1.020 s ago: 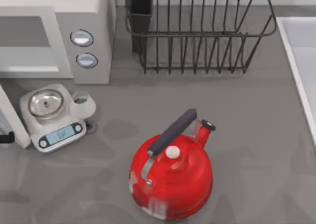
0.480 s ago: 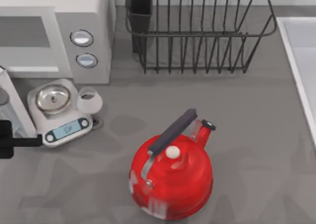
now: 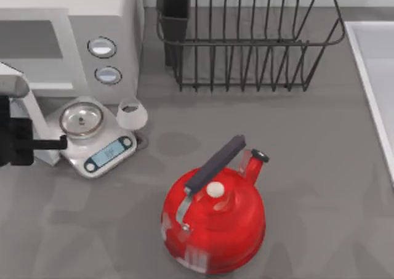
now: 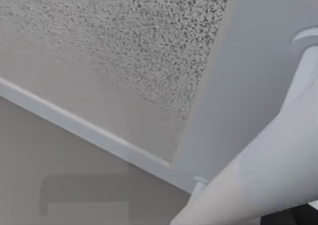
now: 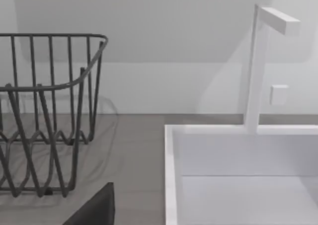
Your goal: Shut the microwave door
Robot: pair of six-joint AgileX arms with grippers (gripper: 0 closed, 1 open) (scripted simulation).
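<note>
- You have the microwave (image 3: pixel 68 39) at the table's far left, its two round dials (image 3: pixel 102 47) facing up in the top view and its cavity open.
- The microwave door (image 3: pixel 28 116) stands partly swung out at the left edge, in front of the cavity, its pale rim running towards the kitchen scale (image 3: pixel 95 137).
- Your left gripper (image 3: pixel 24 140) sits at the left edge of the top view, against the door's outer side; one dark finger (image 3: pixel 49 145) reaches towards the scale. You cannot tell from these views whether the pincer is spread or pressed together.
- The left wrist view looks close onto a speckled pale panel and a grey-white edge.
- The scale touches or nearly touches the door's end, with a small glass cup (image 3: pixel 132 114) just beside it.
- A red kettle (image 3: pixel 212 220) stands near the table's middle front, well apart from the door.
- The black wire dish rack (image 3: pixel 246 39) sits behind it; the right wrist view shows this rack beside a white sink (image 5: pixel 238 175).
</note>
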